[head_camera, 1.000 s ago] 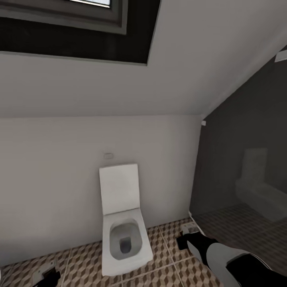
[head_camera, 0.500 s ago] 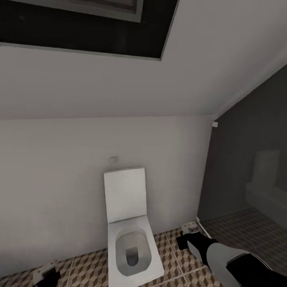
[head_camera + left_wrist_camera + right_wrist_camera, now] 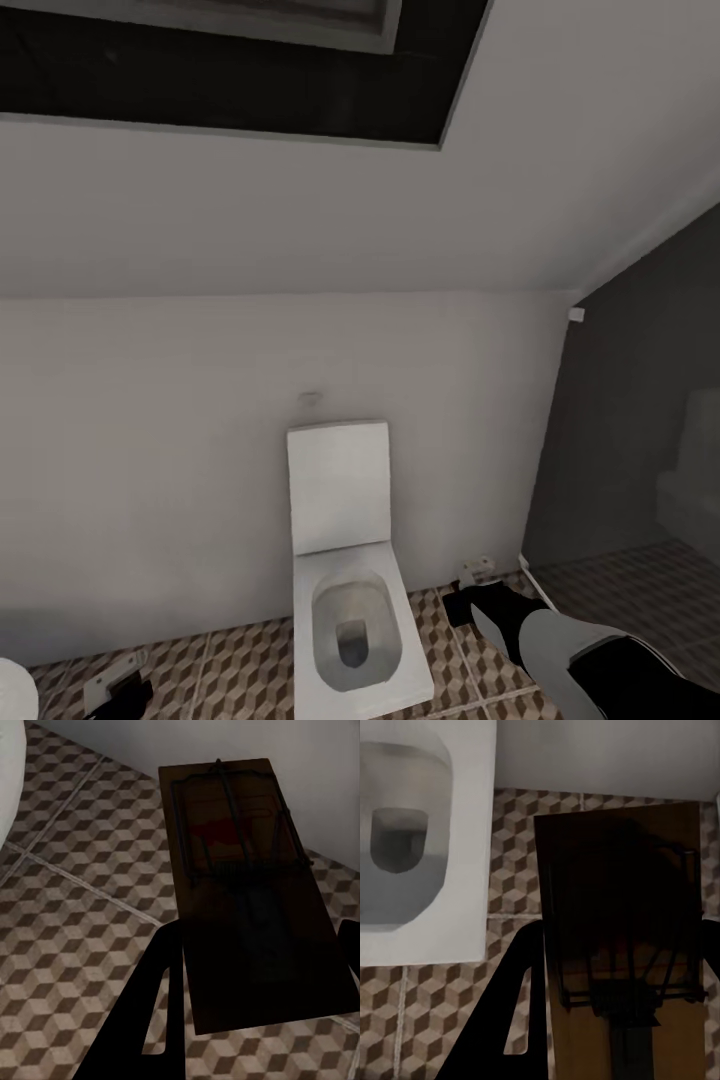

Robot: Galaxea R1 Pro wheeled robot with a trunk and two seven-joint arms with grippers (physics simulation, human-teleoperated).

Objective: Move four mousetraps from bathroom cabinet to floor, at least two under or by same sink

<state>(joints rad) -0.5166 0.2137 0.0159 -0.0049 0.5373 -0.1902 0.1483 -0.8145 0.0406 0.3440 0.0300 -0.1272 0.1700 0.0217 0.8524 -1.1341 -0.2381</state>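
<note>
Cube-patterned brown tile floor beside white boxy toilet; both grippers, left and right, clamp tan wooden mousetraps; dropping here risks missing the sink.

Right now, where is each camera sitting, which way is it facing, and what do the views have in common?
Head view: high on the robot, facing the wall and toilet; both arms show low.
Left wrist view: on the left arm, looking down at the bathroom floor; left tool holds a mousetrap.
Right wrist view: on the right arm, looking down; right tool holds another mousetrap.
Head and right wrist views share the toilet.
</note>
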